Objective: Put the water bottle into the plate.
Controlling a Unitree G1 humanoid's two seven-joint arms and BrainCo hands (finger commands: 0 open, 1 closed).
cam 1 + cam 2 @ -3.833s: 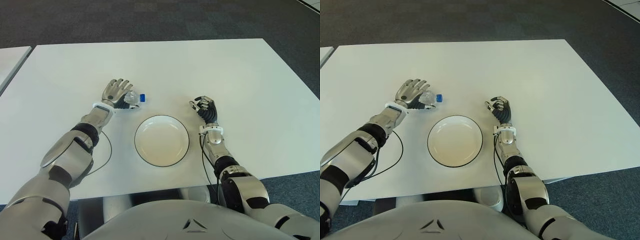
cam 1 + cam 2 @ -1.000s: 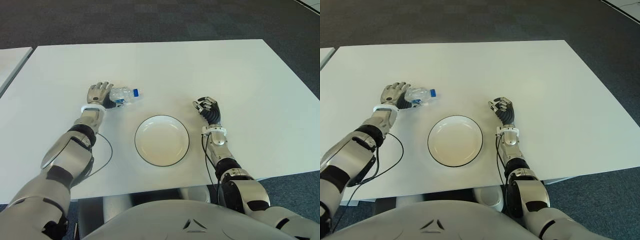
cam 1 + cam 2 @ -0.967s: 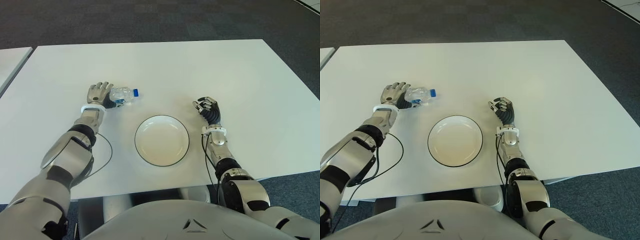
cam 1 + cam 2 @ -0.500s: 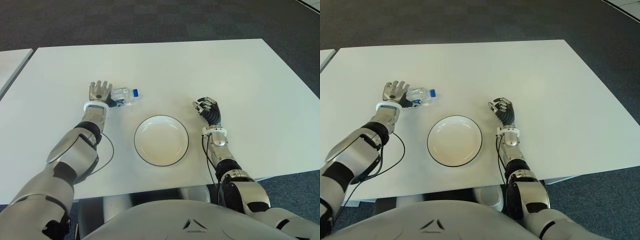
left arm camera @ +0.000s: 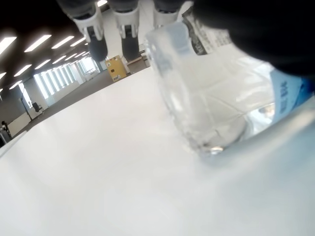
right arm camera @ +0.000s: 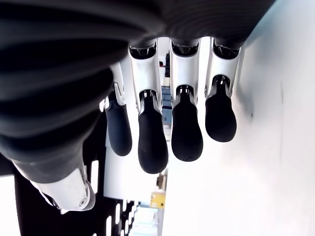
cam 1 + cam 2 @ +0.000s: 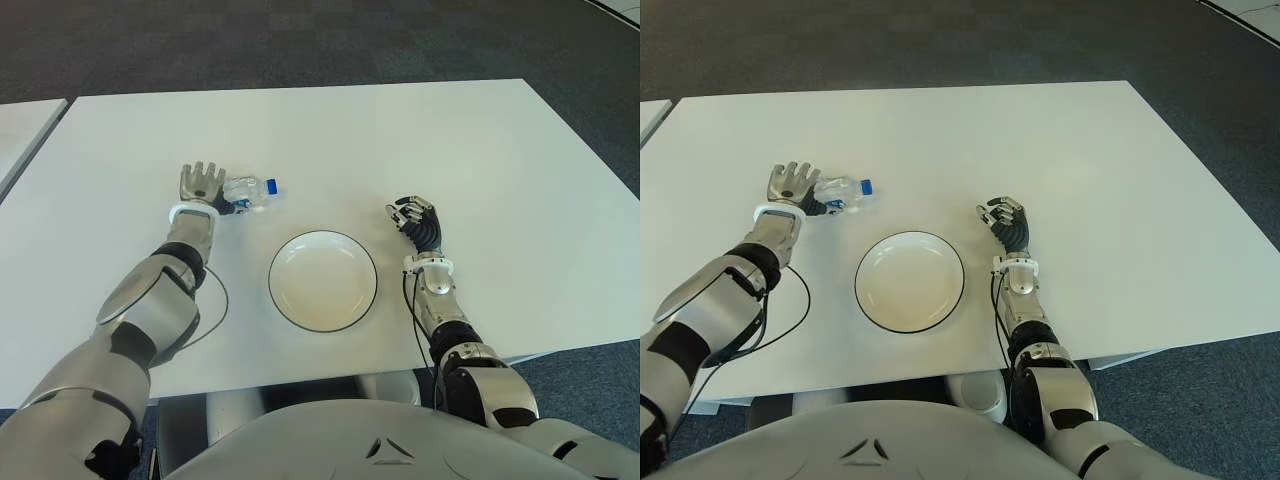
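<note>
Left eye view: the clear water bottle (image 7: 248, 192) lies on its side on the white counter (image 7: 400, 140), blue cap toward the plate (image 7: 322, 281) (still empty). The left hand (image 7: 201, 186) touches its base.

Left wrist view: fingers (image 5: 129, 30) are spread, gripping nothing.

Right wrist view: the right hand (image 6: 167, 123) beside the plate has its fingers curled, empty.

My left hand (image 7: 201, 184) is silver-grey with a white wrist band. The bottle (image 7: 247, 191) is clear with a blue cap and a blue-marked label. At frame centre, the plate (image 7: 290, 262) is cream-white with a thin black rim. The table (image 7: 400, 140) is plain white. My right hand (image 7: 415, 218) is black-ribbed with silver fingers and dark tips.
</note>
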